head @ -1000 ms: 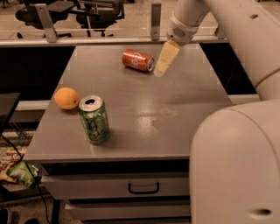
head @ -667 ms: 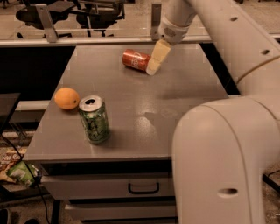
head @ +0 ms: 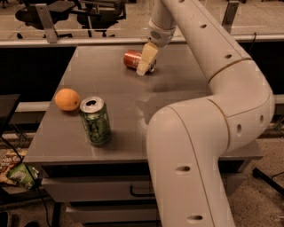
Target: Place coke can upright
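The coke can (head: pixel 132 58) is red-orange and lies on its side at the far middle of the grey table (head: pixel 106 84). My gripper (head: pixel 145 61) hangs from the white arm (head: pixel 208 53), which reaches in from the right. It points down at the can's right end and covers that end. Whether it touches the can cannot be told.
A green patterned can (head: pixel 95 121) stands upright near the table's front left, with a round orange fruit (head: pixel 67 99) just left of it. Office chairs (head: pixel 95 11) stand behind a rail at the back. A snack bag (head: pixel 15 170) lies on the floor at left.
My gripper has moved left and slightly down, from beside the coke can's right end to over that end. The can, the green can and the orange have not moved.
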Robot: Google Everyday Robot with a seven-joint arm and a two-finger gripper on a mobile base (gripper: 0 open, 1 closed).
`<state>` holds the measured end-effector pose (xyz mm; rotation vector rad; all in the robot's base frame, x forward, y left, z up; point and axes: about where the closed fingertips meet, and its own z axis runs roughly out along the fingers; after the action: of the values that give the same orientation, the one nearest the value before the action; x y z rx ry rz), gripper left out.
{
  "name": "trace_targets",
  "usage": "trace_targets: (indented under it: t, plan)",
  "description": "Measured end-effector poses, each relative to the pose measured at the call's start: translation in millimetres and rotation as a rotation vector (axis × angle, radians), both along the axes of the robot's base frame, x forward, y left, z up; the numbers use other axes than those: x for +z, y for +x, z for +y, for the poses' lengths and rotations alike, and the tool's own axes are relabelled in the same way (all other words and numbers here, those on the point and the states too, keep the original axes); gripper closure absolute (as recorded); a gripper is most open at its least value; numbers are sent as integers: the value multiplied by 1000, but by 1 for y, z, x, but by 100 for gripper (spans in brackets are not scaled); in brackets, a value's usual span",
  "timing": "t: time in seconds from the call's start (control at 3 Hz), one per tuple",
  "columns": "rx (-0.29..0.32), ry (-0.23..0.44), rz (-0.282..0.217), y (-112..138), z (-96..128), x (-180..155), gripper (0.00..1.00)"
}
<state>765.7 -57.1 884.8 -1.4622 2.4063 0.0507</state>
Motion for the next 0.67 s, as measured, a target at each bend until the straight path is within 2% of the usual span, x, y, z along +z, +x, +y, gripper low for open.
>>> trace_targets:
  t: [0.67]
  plan:
    - [-6,12,7,17,26,-14,0]
